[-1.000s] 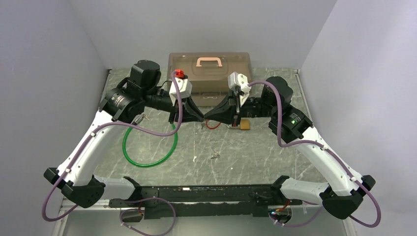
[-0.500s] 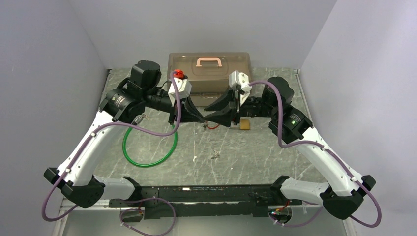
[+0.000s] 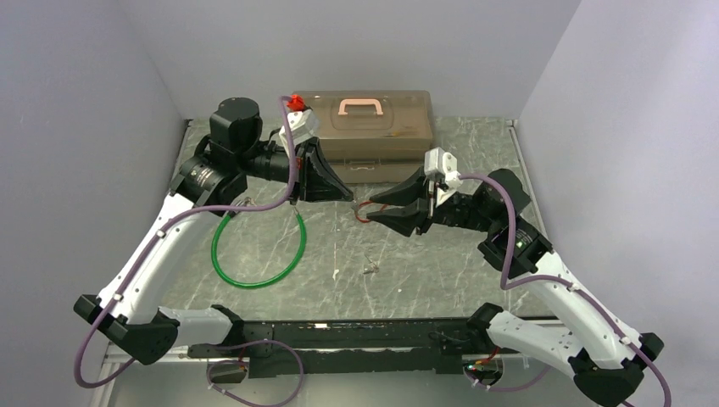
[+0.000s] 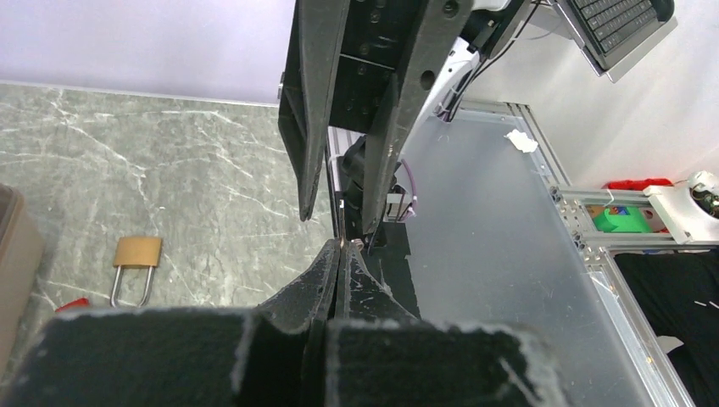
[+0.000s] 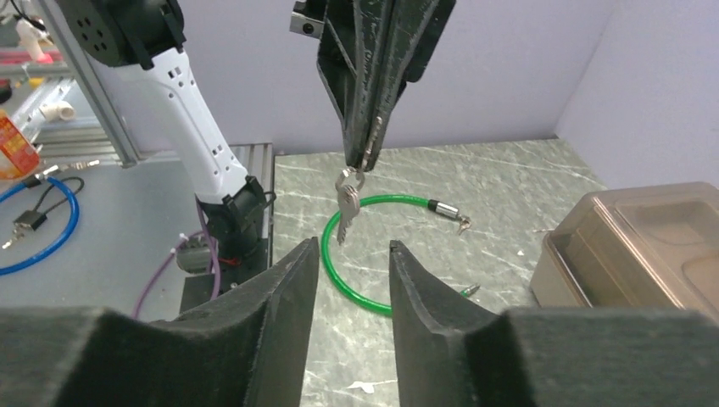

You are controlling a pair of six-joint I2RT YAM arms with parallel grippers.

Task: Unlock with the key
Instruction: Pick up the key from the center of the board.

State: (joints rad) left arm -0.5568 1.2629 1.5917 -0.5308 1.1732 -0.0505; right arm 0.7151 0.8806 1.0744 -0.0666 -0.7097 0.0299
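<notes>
My left gripper (image 3: 347, 197) is shut on the top of a small bunch of silver keys. In the right wrist view it (image 5: 365, 157) hangs down from above, and the key (image 5: 344, 212) dangles below its tips over the table. My right gripper (image 3: 373, 207) is open and empty. It points left at the left gripper's tip, and its jaws (image 5: 352, 246) stand wide apart just below the key. The small brass padlock (image 4: 136, 262) lies flat on the marble table in the left wrist view. In the top view my right gripper hides it.
A green cable loop (image 3: 257, 252) lies at the left middle, its silver tip (image 5: 444, 207) near the left arm. A brown lidded box (image 3: 365, 119) stands at the back. Red wire (image 3: 365, 214) lies under the grippers. Small metal bits (image 3: 370, 268) lie mid-table.
My right gripper has opened and drawn back to the right and nearer, away from the left gripper's tip. My left gripper stays shut, and its wrist has swung up and back.
</notes>
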